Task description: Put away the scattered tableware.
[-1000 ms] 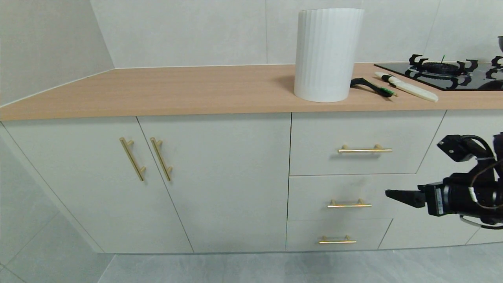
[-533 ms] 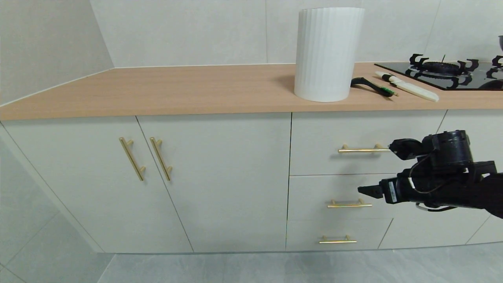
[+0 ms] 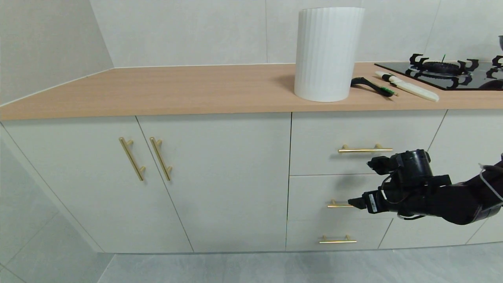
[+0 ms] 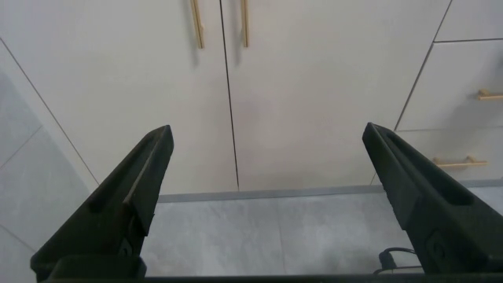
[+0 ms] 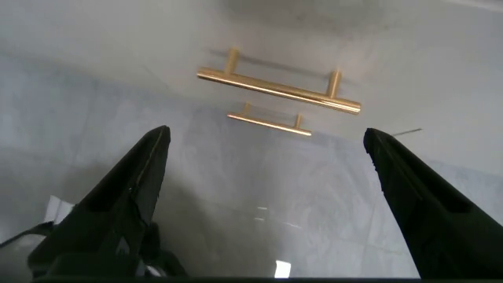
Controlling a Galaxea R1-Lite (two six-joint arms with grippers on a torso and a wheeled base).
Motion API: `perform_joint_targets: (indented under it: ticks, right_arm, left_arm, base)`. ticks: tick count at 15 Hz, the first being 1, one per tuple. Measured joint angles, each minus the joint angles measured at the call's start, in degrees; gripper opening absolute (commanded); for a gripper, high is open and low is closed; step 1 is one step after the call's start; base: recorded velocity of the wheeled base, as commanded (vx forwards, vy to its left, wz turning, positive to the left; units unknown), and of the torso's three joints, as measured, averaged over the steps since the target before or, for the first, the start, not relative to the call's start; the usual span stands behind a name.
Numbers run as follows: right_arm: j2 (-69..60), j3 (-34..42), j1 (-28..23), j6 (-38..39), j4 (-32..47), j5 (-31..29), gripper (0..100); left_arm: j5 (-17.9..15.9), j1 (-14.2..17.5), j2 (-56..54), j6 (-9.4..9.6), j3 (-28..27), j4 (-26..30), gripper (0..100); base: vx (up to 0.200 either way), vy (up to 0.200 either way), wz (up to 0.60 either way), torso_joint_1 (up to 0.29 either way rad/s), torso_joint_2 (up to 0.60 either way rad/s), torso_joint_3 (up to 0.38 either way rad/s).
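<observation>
The right arm has swung in from the right edge over the last second, dropping and pushing leftward across the drawer fronts, and the right claw (image 3: 355, 203) now sits just at the end of the middle drawer handle (image 3: 338, 204), not yet around it as far as I can tell. To me that reads as going for a drawer to open before anything is picked up, so the putting-away itself has not begun. The tableware lies untouched up on the tabletop (image 3: 177, 88): a white-bladed knife (image 3: 410, 89) and a black-handled utensil (image 3: 371, 86) lie side by side, just beside the tall white ribbed container (image 3: 328, 55) and short of the stove (image 3: 440, 72). The right arm is stretched out roughly level, well below the top drawer handle (image 3: 365, 149) and above the bottom one (image 3: 338, 240), its claw spread wide with the gold bar framed between the fingers in its wrist view. The left claw (image 4: 267, 137) hangs low before the cabinet doors (image 4: 314, 94), also spread wide and holding nothing.
</observation>
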Motion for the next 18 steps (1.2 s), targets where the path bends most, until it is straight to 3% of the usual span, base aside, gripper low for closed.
perform_joint_targets:
  ticks: [2,8,14,18]
  right_arm:
    - [1.3,-0.4,0.0,0.0,-0.4,-0.2,100]
    - [10.9,-1.9,-1.8,0.6,-14.8,-6.3,100]
    - [17.5,-5.5,-2.6,3.7,-15.8,-7.0,100]
    - [21.6,-7.2,-2.6,4.4,-21.1,-9.4,100]
  left_arm:
    - [0.0,0.0,0.0,0.02,0.0,0.0,100]
    - [0.0,0.0,0.0,0.02,0.0,0.0,100]
    - [0.0,0.0,0.0,0.02,0.0,0.0,100]
    - [0.0,0.0,0.0,0.02,0.0,0.0,100]
  base:
    - [0.000,0.000,0.00,0.000,0.00,0.000]
    - [0.000,0.000,0.00,0.000,0.00,0.000]
    - [0.000,0.000,0.00,0.000,0.00,0.000]
    - [0.000,0.000,0.00,0.000,0.00,0.000]
